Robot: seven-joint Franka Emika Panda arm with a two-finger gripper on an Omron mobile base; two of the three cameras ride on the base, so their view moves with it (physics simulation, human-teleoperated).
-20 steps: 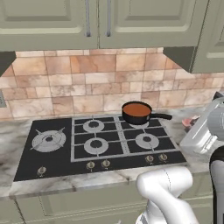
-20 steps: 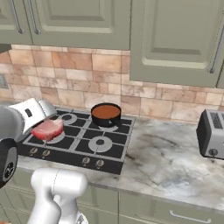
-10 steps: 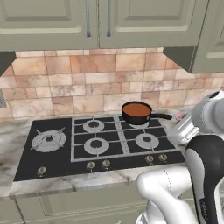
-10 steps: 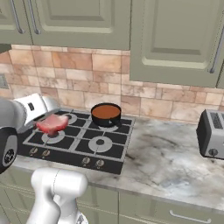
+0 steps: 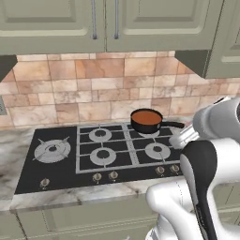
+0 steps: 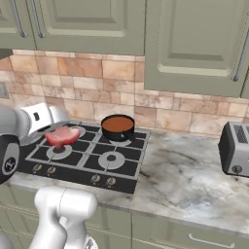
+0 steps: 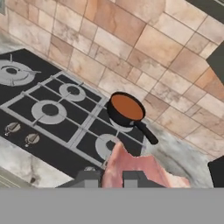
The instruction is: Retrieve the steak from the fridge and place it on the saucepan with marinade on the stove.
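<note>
Gripper point(image 7: 110, 178) has its jaws clamped on the steak point(image 6: 62, 135), hanging above the stove point(image 6: 82, 158), in front of the saucepan with marinade point(image 6: 117, 126), which sits on a back burner.

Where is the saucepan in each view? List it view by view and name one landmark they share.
Left base view: saucepan on the stove's back right burner, right of centre.
Right base view: saucepan at the stove's back corner, left of centre.
Hand view: saucepan at centre, handle pointing lower right.
Shared landmark: the tiled wall.
</note>
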